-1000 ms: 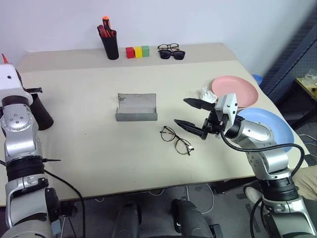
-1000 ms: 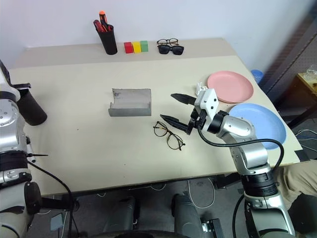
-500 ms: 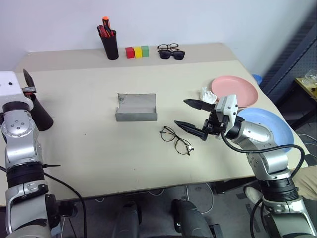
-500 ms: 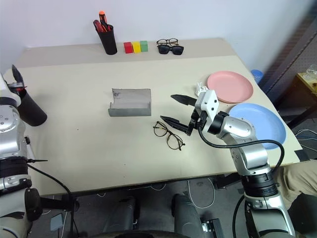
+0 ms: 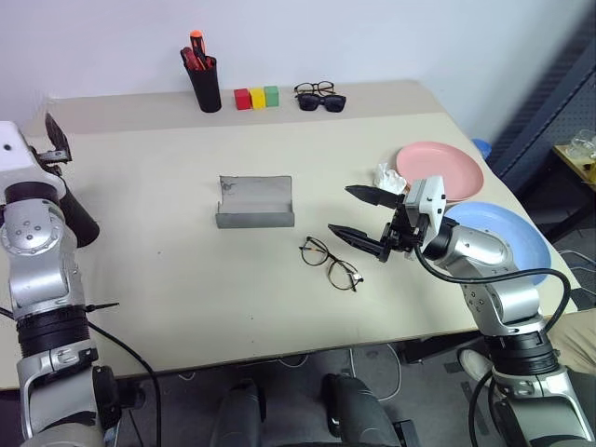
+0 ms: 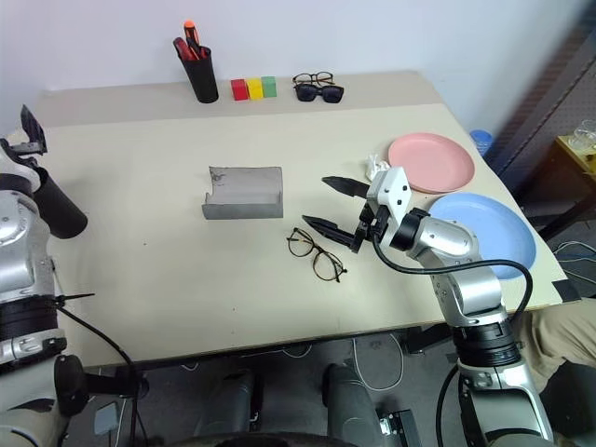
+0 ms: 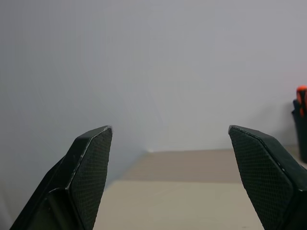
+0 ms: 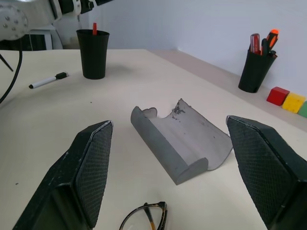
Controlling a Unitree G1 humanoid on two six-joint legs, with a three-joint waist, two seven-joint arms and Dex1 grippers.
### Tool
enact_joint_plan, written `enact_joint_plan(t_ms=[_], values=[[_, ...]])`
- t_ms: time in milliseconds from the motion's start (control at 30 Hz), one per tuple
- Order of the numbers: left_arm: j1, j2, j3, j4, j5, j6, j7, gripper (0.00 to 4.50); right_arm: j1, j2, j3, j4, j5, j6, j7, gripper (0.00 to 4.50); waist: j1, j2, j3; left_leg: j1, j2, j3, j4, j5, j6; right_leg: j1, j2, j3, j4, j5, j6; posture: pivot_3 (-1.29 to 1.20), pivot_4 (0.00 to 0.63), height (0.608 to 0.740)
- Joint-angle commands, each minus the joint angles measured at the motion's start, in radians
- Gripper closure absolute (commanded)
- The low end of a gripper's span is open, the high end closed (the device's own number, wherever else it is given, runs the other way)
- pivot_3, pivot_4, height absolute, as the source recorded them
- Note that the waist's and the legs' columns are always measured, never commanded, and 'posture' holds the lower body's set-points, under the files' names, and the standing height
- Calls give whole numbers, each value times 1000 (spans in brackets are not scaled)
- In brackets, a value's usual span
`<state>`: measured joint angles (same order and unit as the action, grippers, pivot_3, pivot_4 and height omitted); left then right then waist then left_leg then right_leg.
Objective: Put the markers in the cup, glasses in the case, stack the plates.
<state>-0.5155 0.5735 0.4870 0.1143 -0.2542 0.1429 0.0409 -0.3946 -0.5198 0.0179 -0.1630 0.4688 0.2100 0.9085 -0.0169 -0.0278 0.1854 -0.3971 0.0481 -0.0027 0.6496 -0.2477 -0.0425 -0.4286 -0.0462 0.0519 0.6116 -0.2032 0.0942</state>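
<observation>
Both tools open and empty over the surface (image 5: 186,279).
Right tool (image 5: 363,216) hovers just beside the glasses (image 5: 331,264); left tool (image 7: 168,177) is above the cup (image 8: 93,53), seemingly near the surface's left edge.

My left arm is raised at the left edge of the table, wrist up, with my left gripper (image 5: 54,142) tilted upward and away from me, its two black fingers (image 7: 88,165) spread wide and empty. My right arm reaches in from the right, forearm bent inward, and my right gripper (image 5: 358,216) points leftward about level above the tabletop, fingers (image 8: 91,163) wide apart, holding nothing.
</observation>
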Motion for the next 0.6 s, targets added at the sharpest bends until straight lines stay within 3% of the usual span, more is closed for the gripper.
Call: enact_joint_plan(t_ms=[33,133,267,467,600], values=[[51,10,56,-232,-237,162,-132,539,-19,5,-12,-10,-5,-17,2,635,-1,0,0,0,0,0,0,0,0,0,0,0,0,0,0,0,150,740],[228,66,72,-486,-485,365,-290,539,-18,9,-9,5,-13,-22,5,635,-11,0,0,0,0,1,-1,0,0,0,-1,1,-1,-1,1,0,150,740],[411,140,84,-631,-570,513,-339,539,-22,10,-5,11,-12,-19,14,635,-23,0,1,1,0,0,-2,0,0,-1,0,1,0,-2,-1,0,150,740],[487,212,189,-659,-746,847,-144,539,-18,0,31,-20,9,-5,94,635,-29,-1,1,3,0,-1,-2,0,0,0,0,1,0,-4,0,0,150,740],[494,202,268,-625,-823,1043,58,539,-36,24,65,-30,33,13,143,635,-29,-2,2,3,0,0,-4,0,0,-1,0,1,-1,-5,0,0,150,740]])
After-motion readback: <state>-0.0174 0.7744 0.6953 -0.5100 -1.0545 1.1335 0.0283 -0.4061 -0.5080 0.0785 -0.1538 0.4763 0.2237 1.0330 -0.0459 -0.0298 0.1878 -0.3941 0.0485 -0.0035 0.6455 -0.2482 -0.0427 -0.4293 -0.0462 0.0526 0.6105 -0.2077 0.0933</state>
